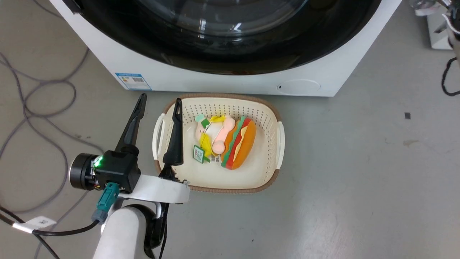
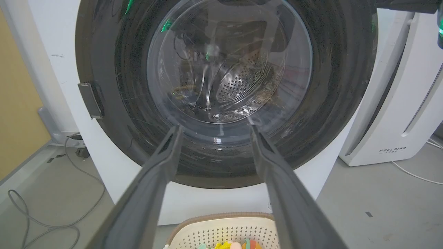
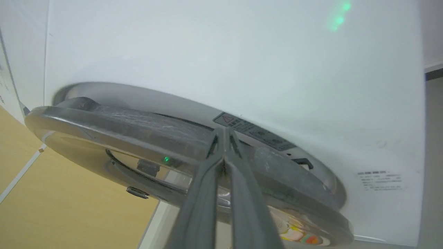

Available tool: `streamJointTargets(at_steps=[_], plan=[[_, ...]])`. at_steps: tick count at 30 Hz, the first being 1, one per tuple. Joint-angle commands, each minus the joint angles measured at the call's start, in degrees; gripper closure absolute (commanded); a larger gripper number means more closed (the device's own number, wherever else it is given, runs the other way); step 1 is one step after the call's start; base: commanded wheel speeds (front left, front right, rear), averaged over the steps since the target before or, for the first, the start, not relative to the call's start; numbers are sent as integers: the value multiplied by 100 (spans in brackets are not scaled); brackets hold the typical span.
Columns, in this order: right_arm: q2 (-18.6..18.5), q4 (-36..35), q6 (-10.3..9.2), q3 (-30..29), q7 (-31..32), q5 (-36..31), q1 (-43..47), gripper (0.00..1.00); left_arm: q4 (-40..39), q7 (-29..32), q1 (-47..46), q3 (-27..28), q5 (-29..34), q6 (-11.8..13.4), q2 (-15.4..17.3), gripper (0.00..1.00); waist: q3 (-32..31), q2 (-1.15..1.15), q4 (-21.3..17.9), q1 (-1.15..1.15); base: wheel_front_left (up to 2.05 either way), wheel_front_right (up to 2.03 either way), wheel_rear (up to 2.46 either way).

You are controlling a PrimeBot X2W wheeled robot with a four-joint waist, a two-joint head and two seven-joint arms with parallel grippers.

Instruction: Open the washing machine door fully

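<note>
washing machine door (image 3: 138, 128) rim at right gripper (image 3: 224, 132) tips

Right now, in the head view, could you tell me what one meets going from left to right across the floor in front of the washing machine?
Grey cables → left end effector → pink plush toy → burger toy → small dark floor mark → black cable.

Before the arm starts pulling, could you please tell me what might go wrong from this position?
The right gripper is shut, with only its thin tips at the rim of the washing machine door; they may slip off the glossy edge. The open left gripper hangs before the door, over the rim of the cream basket; a swinging door might strike it, or the arm could nudge the basket.
</note>
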Motion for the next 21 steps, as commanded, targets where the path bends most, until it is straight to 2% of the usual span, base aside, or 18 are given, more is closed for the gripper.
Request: streamJointTargets(at_steps=[1, 8, 21], plan=[[-141, 221, 29, 204, 187, 182, -252, 100, -29, -65, -127, -54, -69, 8, 22, 0, 72, 0, 20, -1, 0, 0, 0], [-277, 635, 31, 642, 704, 531, -810, 100, -37, -152, -249, -160, -136, 38, 24, 0, 209, 0, 60, -1, 0, 0, 0], [-146, 1341, 35, 1247, 1515, 1259, -1733, 100, -18, -300, -457, -322, -220, 78, 27, 0, 440, 0, 110, -1, 0, 0, 0]])
